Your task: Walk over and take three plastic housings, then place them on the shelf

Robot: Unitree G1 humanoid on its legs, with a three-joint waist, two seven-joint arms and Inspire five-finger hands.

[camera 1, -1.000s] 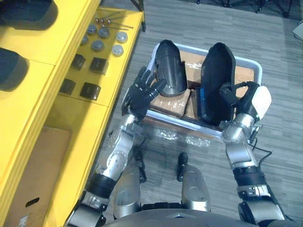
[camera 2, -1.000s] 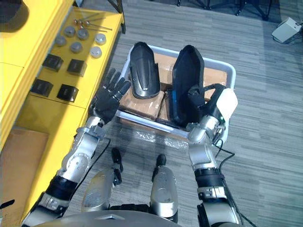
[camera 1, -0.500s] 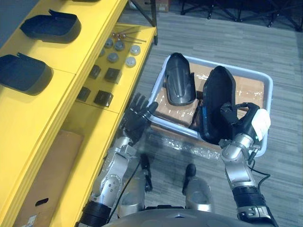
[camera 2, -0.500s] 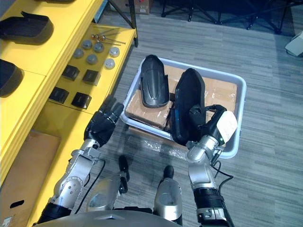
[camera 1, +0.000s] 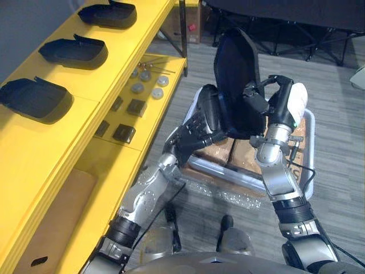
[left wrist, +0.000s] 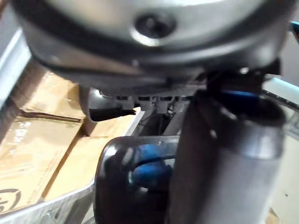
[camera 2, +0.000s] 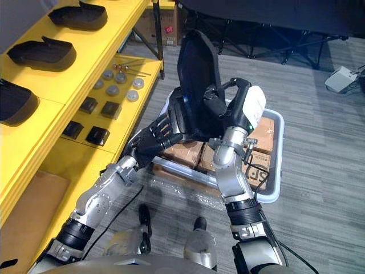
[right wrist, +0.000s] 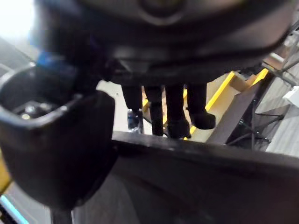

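The robot's right hand (camera 1: 276, 108) held a black plastic housing (camera 1: 234, 68) upright above the grey bin (camera 2: 278, 154), fingers curled over the housing's long edge and the black thumb inside the housing, at centre frame in the head views. The housing's lower end stood above the bin's rim, over the cardboard boxes (camera 2: 182, 151) packed inside. The left hand (camera 2: 154, 136) reached in from 7 o'clock and lay against that lower end; whether it had a grip could not be told. The yellow shelf (camera 1: 34, 154) ran from 8 to 11 o'clock, its front edge just beside the left arm, with a row of housings (camera 1: 74, 51) on top and bare yellow surface in front of them at 8 o'clock. Metal discs (camera 1: 147, 80) and dark blocks (camera 1: 124, 132) sat on its lower ledge. Grey plank floor (camera 2: 319, 171) lay open at 3 o'clock of the bin.
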